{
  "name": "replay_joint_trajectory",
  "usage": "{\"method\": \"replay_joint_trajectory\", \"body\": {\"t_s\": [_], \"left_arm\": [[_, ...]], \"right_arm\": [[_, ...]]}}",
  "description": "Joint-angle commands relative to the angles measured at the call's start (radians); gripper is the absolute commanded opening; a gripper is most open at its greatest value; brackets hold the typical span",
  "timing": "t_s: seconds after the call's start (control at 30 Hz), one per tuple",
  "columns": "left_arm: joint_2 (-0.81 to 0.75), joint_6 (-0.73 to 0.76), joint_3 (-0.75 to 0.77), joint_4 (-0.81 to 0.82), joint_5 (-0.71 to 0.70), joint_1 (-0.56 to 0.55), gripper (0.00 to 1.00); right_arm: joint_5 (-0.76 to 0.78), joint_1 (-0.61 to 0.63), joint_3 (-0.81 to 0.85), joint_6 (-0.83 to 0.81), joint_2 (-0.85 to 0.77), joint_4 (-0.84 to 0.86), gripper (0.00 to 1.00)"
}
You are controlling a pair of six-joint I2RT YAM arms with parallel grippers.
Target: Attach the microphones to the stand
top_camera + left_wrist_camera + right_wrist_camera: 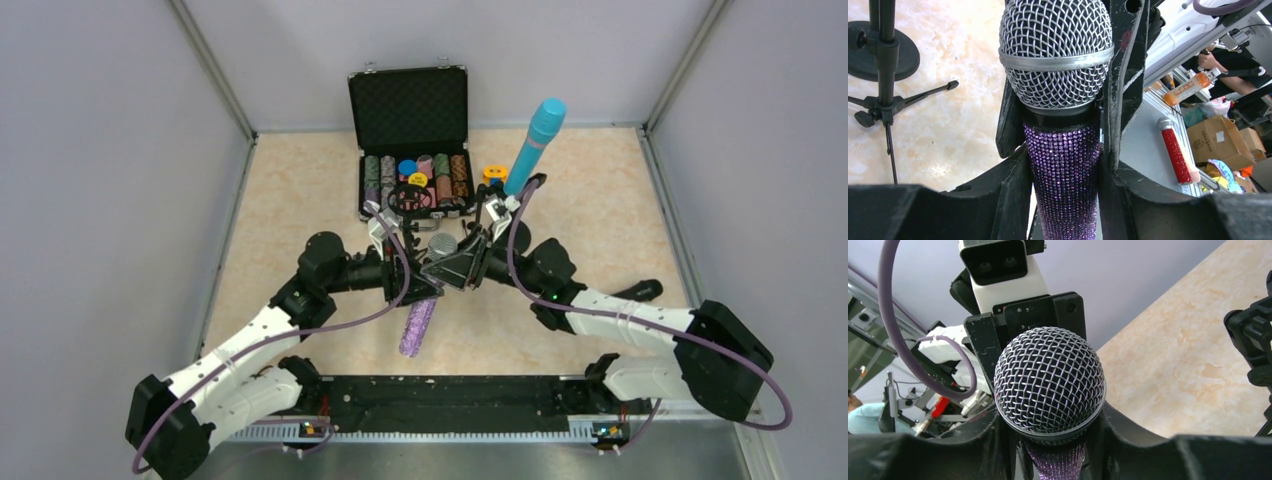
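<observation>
Top external view: a glittery purple stick microphone with grey mesh head (418,325), gripped from both sides over the table's (620,200) middle.
Left wrist view: left gripper (1065,135) clamped on its sparkly handle; black tripod stand (885,75) beyond. Right wrist view: right gripper (1055,452) pressed around the neck below the head; best confirm this grip is firm before the left releases.

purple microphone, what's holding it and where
The left gripper and right gripper both hold the purple microphone, jaws closed on its handle just under the mesh head.
</observation>
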Motion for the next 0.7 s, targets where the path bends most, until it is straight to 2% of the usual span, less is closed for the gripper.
{"method": "replay_joint_trajectory", "body": {"t_s": [0.0, 0.07, 0.13, 0.23, 0.3, 0.37, 0.53, 0.67], "left_arm": [[-0.004, 0.041, 0.038, 0.051, -0.014, -0.001, 0.00], [-0.006, 0.045, 0.040, 0.042, -0.024, -0.001, 0.00], [-0.009, 0.048, 0.039, 0.034, -0.040, -0.001, 0.08], [-0.011, 0.053, 0.037, 0.026, -0.069, 0.000, 0.32], [-0.009, 0.053, 0.036, 0.018, -0.080, -0.001, 0.56], [-0.008, 0.055, 0.035, 0.006, -0.089, -0.001, 0.71], [-0.026, 0.052, 0.006, -0.019, -0.100, -0.001, 0.87], [-0.047, 0.030, -0.037, -0.017, -0.091, -0.001, 0.89]], "right_arm": [[-0.048, 0.001, 0.027, 0.074, 0.027, 0.152, 0.23], [-0.059, 0.000, 0.026, 0.080, 0.036, 0.170, 0.14], [-0.069, -0.001, 0.025, 0.078, 0.034, 0.173, 0.08], [-0.070, -0.004, 0.020, 0.057, 0.017, 0.151, 0.00], [-0.063, -0.004, 0.020, 0.031, 0.000, 0.120, 0.00], [-0.048, -0.004, 0.020, 0.009, -0.021, 0.085, 0.00], [-0.007, -0.007, 0.020, -0.049, -0.072, -0.004, 0.00], [0.027, -0.008, 0.020, -0.076, -0.101, -0.047, 0.00]]}}
